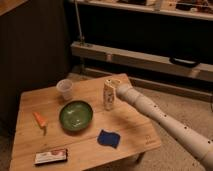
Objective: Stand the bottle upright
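Observation:
The bottle point(109, 96) is a slim cream plastic bottle with a faint printed label. It stands upright on the wooden table point(135, 131), right of the green bowl point(76, 115). My gripper point(115, 84) is at the bottle's top right, close against its upper part. The white arm point(160, 116) reaches in from the lower right. The bottle's top is visible beside the gripper.
A translucent plastic cup point(65, 88) stands behind the bowl. An orange carrot-like item point(40, 120) lies at the left. A blue sponge point(108, 138) lies in front of the bottle and a flat snack packet point(51, 156) lies near the front left edge. Dark shelving stands behind the table.

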